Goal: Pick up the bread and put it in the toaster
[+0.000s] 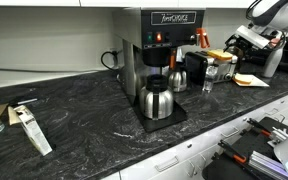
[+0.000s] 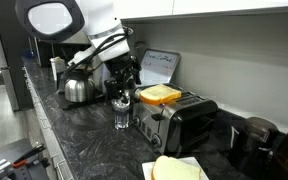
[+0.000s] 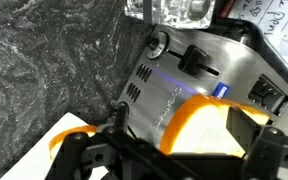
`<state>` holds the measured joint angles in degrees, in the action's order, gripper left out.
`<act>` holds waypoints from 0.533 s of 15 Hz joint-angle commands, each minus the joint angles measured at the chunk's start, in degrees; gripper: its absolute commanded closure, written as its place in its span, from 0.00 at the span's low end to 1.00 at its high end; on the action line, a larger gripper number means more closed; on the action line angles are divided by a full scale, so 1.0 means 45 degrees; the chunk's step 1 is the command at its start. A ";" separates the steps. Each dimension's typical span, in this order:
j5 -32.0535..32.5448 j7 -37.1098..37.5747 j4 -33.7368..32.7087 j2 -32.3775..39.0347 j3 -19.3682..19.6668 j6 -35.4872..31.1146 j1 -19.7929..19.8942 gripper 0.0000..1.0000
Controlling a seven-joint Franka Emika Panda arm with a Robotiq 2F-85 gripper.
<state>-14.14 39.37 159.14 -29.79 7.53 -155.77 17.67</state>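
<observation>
The bread (image 2: 159, 95) is a yellowish slice lying flat across the top of the chrome toaster (image 2: 179, 122). It also shows in an exterior view (image 1: 220, 54). In the wrist view the bread (image 3: 209, 130) shows between my fingers, above the toaster's shiny side (image 3: 179, 75). The right finger is over it, and a gap shows at the left finger. My gripper (image 3: 179, 138) is open, not yet around it. In both exterior views my gripper (image 2: 129, 78) (image 1: 241, 42) hangs beside the bread's end.
A drinking glass (image 2: 121, 115) stands right next to the toaster. A steel carafe (image 2: 79, 90) stands behind my arm. Another slice lies on a white sheet (image 2: 179, 168) in front of the toaster. The tall coffee machine (image 1: 154, 40) stands mid-counter with a carafe (image 1: 157, 100).
</observation>
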 commanded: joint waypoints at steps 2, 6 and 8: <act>-0.1450 -0.1002 -0.0059 0.0336 0.0572 -0.1166 -0.0664 0.00; -0.2474 -0.0571 0.0003 0.0863 0.0390 -0.2340 -0.0981 0.00; -0.2301 -0.0630 0.0022 0.0640 0.0296 -0.1801 -0.0796 0.00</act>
<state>-23.91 37.06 159.36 -26.92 9.34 -164.11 13.61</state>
